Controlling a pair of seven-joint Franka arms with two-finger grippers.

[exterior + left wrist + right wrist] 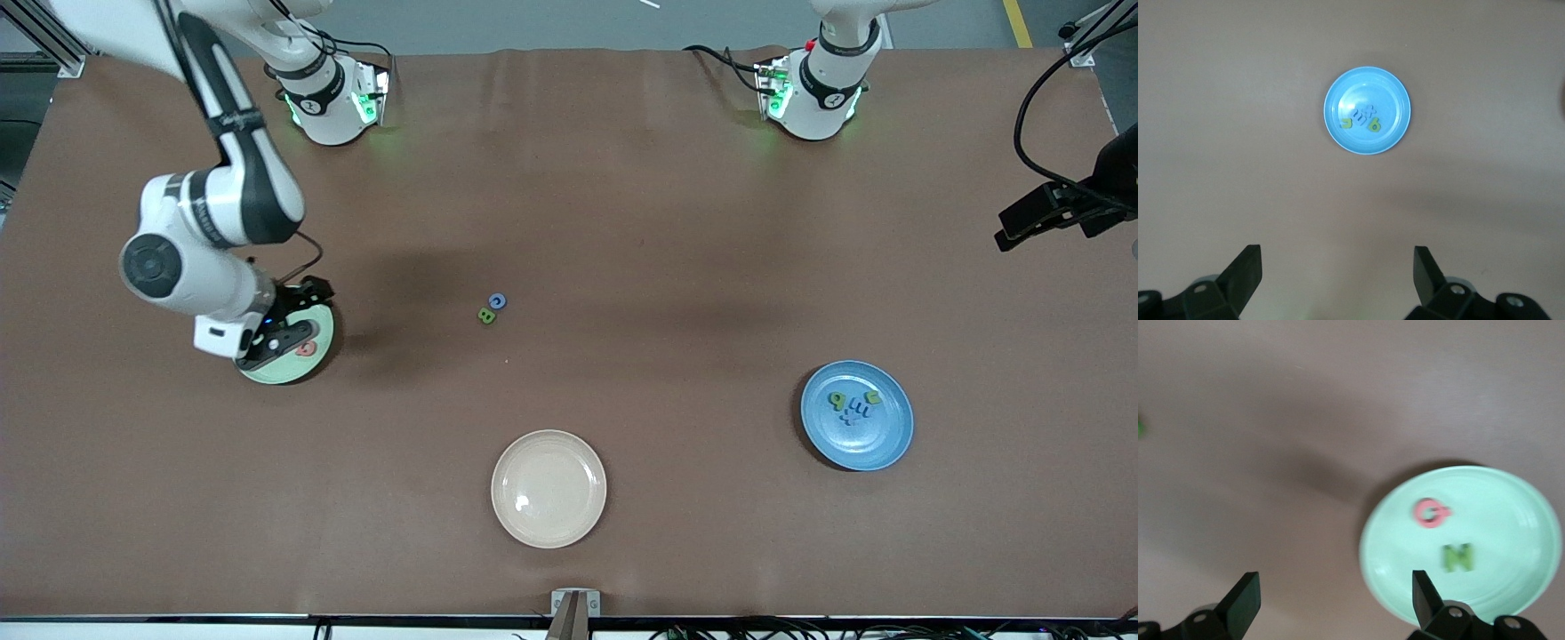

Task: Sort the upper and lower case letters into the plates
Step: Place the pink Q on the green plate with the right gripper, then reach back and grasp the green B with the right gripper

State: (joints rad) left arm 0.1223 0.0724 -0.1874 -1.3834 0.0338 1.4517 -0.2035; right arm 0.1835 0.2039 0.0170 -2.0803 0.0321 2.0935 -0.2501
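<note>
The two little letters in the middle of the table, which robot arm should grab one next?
Probably the right: its open gripper over the mint plate is closer to the blue and green letters.

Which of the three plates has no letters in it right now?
The cream-beige plate, nearest the front camera. The mint green plate under the right end effector and the blue plate both hold letters.
</note>
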